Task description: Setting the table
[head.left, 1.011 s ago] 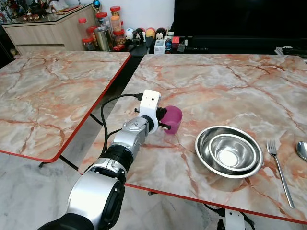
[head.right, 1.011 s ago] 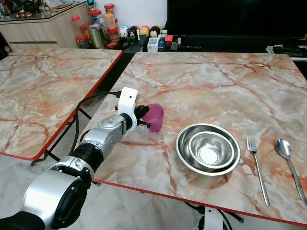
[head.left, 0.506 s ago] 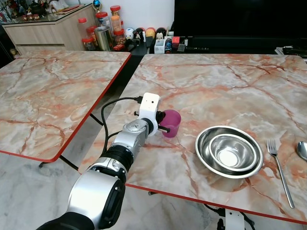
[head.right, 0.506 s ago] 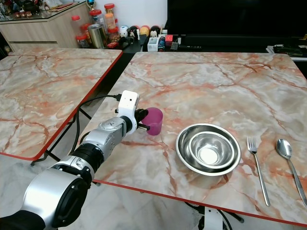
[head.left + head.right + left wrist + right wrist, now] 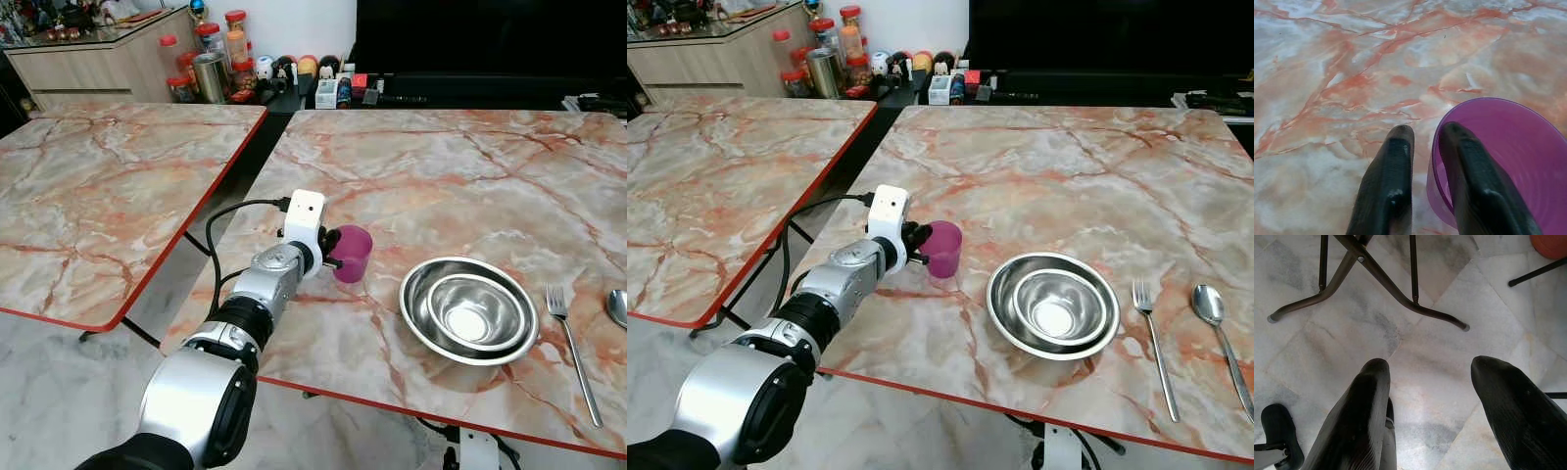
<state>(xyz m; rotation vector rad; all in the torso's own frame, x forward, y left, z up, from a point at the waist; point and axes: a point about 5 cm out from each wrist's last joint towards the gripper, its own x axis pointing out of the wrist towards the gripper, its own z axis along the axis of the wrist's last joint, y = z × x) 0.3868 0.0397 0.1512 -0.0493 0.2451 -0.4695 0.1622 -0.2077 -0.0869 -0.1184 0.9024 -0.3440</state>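
A purple cup [image 5: 352,253] stands near the left side of the marble table [image 5: 441,176], left of two nested steel bowls [image 5: 469,309]. My left gripper [image 5: 1425,134] is slightly open around the cup's rim, one finger inside the cup and one outside. A fork [image 5: 571,348] and a spoon [image 5: 1221,338] lie to the right of the bowls near the front edge. In the right wrist view my right gripper [image 5: 1430,369] hangs open over the floor with nothing between its fingers.
A second marble table [image 5: 98,186] stands to the left across a narrow gap. Jars and bottles [image 5: 211,64] line the back by a wooden counter. Black table legs [image 5: 1376,281] cross the tiled floor below my right gripper.
The left gripper and the purple cup have dropped slightly lower and a bit nearer to me. Bowls, fork and spoon have not moved.
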